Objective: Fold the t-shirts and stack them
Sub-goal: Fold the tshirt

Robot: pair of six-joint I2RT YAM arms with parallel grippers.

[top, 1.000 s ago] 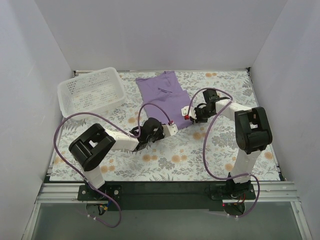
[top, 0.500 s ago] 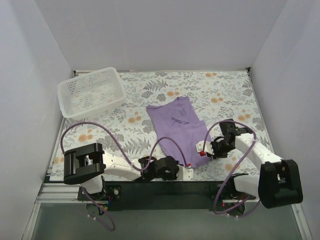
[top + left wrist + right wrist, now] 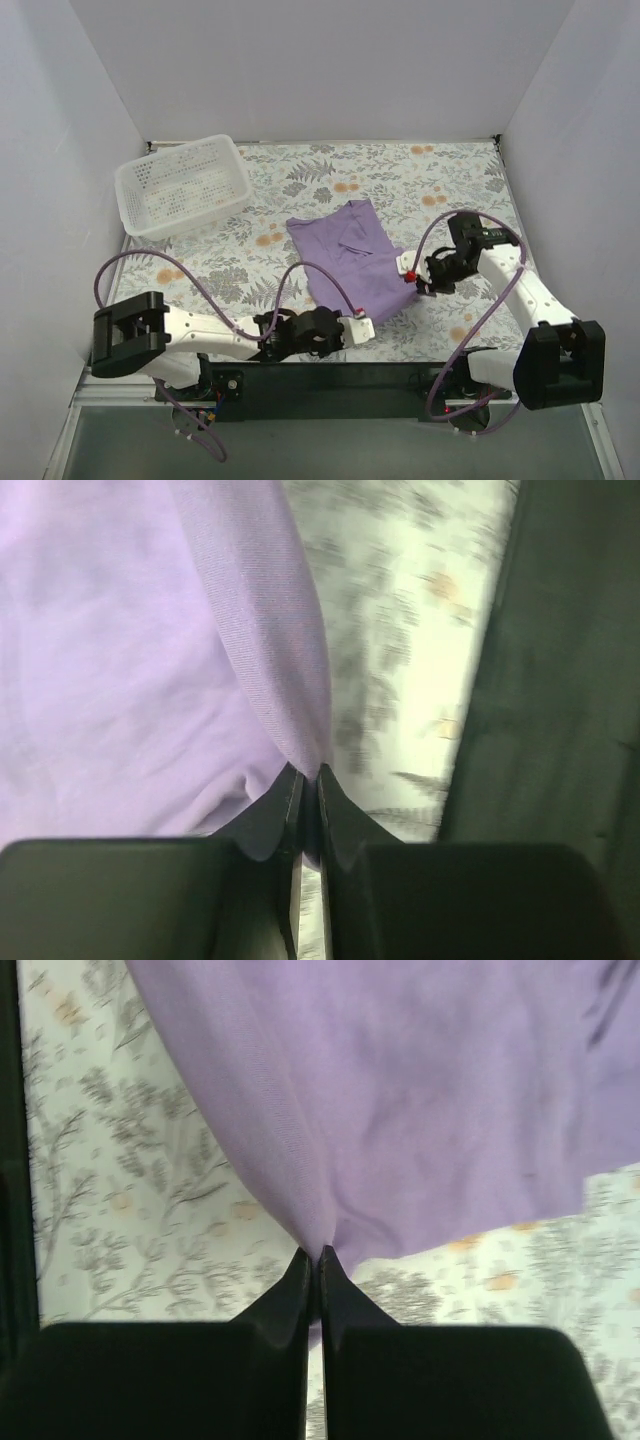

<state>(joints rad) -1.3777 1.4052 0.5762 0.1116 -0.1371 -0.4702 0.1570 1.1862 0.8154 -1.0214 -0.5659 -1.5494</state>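
A lavender t-shirt [image 3: 348, 262] lies spread on the floral table cover [image 3: 450, 180], just off centre towards 6 o'clock, its length running from 12 down to 5. The left gripper [image 3: 362, 327] meets the shirt's near hem corner at 6 o'clock, with its arm stretched low along the table's near edge. The right gripper [image 3: 408, 271] meets the other hem corner on the shirt's 3 o'clock side, fabric drawn to its tip. A white perforated basket [image 3: 180, 185] stands well apart at 10 o'clock
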